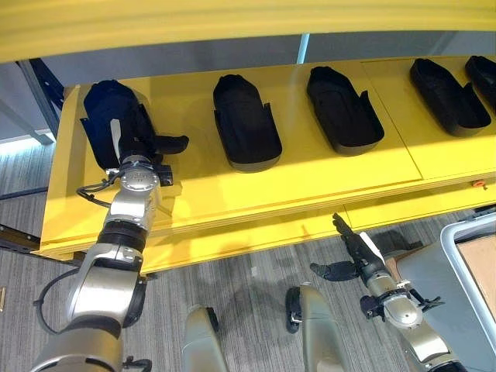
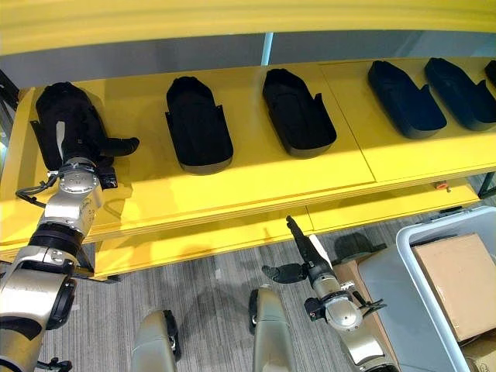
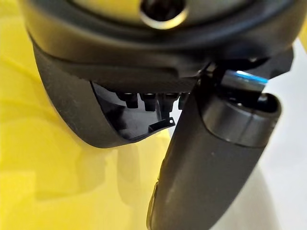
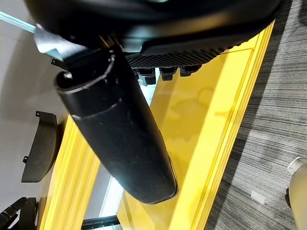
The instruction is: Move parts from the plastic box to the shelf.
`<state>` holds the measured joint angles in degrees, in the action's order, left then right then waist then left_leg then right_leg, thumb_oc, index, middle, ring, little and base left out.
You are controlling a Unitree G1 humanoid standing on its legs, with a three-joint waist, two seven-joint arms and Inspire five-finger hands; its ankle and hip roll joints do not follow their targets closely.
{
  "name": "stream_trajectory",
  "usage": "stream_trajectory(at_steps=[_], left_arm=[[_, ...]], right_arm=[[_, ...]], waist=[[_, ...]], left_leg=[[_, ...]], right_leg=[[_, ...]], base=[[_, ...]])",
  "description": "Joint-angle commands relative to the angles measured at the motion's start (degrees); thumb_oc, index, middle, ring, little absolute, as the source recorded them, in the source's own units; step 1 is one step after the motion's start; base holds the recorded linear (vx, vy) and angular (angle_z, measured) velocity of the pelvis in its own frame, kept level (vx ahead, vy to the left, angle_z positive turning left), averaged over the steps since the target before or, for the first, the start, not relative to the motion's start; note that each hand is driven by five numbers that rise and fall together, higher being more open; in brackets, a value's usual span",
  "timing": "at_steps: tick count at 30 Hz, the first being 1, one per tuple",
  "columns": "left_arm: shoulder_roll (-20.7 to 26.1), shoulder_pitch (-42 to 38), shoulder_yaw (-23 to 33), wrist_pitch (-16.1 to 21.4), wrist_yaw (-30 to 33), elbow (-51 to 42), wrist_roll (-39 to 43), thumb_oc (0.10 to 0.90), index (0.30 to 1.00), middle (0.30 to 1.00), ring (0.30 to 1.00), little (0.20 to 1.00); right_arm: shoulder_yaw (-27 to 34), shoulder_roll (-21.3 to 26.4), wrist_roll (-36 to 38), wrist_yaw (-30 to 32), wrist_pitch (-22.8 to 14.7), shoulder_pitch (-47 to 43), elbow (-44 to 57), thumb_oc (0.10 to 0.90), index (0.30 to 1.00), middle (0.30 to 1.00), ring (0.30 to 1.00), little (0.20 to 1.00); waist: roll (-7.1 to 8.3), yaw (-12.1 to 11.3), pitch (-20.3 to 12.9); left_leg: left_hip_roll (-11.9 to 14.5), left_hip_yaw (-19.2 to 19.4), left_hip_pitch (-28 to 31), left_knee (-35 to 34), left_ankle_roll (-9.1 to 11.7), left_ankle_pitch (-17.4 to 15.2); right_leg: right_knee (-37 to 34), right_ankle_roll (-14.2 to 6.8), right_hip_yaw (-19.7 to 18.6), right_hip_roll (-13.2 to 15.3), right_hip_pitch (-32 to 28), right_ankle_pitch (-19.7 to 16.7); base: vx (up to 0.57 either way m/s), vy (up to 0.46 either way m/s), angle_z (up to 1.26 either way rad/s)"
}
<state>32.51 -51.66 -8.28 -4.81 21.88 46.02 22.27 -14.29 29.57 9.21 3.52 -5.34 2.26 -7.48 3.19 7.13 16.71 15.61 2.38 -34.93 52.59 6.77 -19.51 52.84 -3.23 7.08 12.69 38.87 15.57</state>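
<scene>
Several black moulded parts lie in a row on the yellow shelf. My left hand rests on the leftmost part at the shelf's left end, fingers laid straight along it and the thumb spread out to the side, clear of it. In the left wrist view the part's dark shell curves beside the thumb. My right hand hangs low in front of the shelf's lower edge, open and holding nothing. The grey plastic box stands at the lower right.
Other parts lie at the shelf's middle, right of middle and far right. A cardboard box sits inside the plastic box. A yellow upper shelf overhangs. Grey carpet lies below.
</scene>
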Motion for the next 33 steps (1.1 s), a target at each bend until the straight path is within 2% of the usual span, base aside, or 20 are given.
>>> stream_trajectory(at_steps=[1, 7, 21, 24, 26, 28, 33], left_arm=[[0.44, 0.28, 1.59, 4.26, -0.42, -3.55, 2.63, 0.900, 1.000, 1.000, 1.000, 1.000], [-0.29, 3.66, 2.60, 5.16, -0.78, -8.44, 4.30, 0.900, 1.000, 1.000, 1.000, 1.000], [-0.45, 13.22, 3.18, 3.34, -3.02, -18.53, -4.16, 0.900, 1.000, 1.000, 1.000, 1.000], [-0.05, 15.44, 3.35, 2.40, -3.72, -20.55, -8.33, 0.900, 1.000, 1.000, 1.000, 1.000], [1.53, 16.94, 2.82, 0.74, -5.10, -21.64, -16.93, 0.900, 1.000, 1.000, 1.000, 1.000], [1.68, 17.55, 3.38, 0.46, -4.05, -21.20, -17.79, 0.900, 1.000, 1.000, 1.000, 1.000], [6.55, 18.66, 2.76, -1.76, -6.91, -20.78, -32.64, 0.900, 1.000, 1.000, 1.000, 1.000]], right_arm=[[4.91, -0.45, -0.03, 0.85, -3.81, -1.59, 4.63, 0.900, 1.000, 1.000, 1.000, 1.000], [5.32, -0.77, -0.42, 0.93, -3.55, -1.67, 4.67, 0.900, 1.000, 1.000, 1.000, 1.000], [7.24, -1.24, -1.22, 0.23, -2.59, -1.30, 4.79, 0.900, 1.000, 1.000, 1.000, 1.000], [7.55, -1.26, -1.11, -0.19, -2.56, -1.31, 4.78, 0.900, 1.000, 1.000, 1.000, 1.000], [8.00, -1.26, -0.97, -0.64, -2.57, -1.22, 4.51, 0.900, 1.000, 1.000, 1.000, 1.000], [8.18, -1.26, -0.98, -0.78, -2.54, -1.23, 4.54, 0.900, 1.000, 1.000, 1.000, 1.000], [9.03, -0.84, -0.26, -2.37, -3.17, -0.65, 4.73, 0.900, 1.000, 1.000, 1.000, 1.000]], waist=[[-0.32, -0.86, -2.03], [-0.39, -1.07, -2.01], [-0.60, -1.69, -1.99], [-0.64, -1.79, -1.95], [-0.60, -1.86, -1.87], [-0.55, -1.92, -1.88], [-0.46, -1.95, -1.96]], left_leg=[[-1.23, -3.77, -1.48, -3.35, -2.00, 4.82], [-1.34, -3.85, -1.45, -3.39, -2.11, 4.80], [-1.36, -3.76, -0.91, -3.82, -2.19, 4.83], [-1.39, -3.75, -1.01, -3.72, -2.22, 4.80], [-1.46, -3.68, -1.02, -3.59, -2.28, 4.71], [-1.49, -3.65, -1.04, -3.49, -2.30, 4.67], [-1.40, -3.58, -1.11, -3.39, -2.37, 4.47]], right_leg=[[-3.59, -3.17, -1.38, 2.02, -6.08, 0.95], [-3.59, -3.00, -1.36, 2.09, -6.08, 0.89], [-3.78, -2.89, -1.29, 1.93, -6.36, 0.71], [-3.82, -2.88, -1.31, 1.93, -6.34, 0.67], [-3.76, -2.84, -1.42, 1.85, -6.19, 0.67], [-3.69, -2.85, -1.42, 1.88, -6.16, 0.69], [-3.85, -3.03, -1.50, 1.86, -6.03, 0.69]], base=[[0.00, 0.000, 0.00], [0.00, 0.000, 0.00], [0.00, 0.000, 0.00], [0.00, 0.000, 0.00], [0.00, 0.000, 0.00], [0.00, 0.000, 0.00], [0.00, 0.000, 0.00]])
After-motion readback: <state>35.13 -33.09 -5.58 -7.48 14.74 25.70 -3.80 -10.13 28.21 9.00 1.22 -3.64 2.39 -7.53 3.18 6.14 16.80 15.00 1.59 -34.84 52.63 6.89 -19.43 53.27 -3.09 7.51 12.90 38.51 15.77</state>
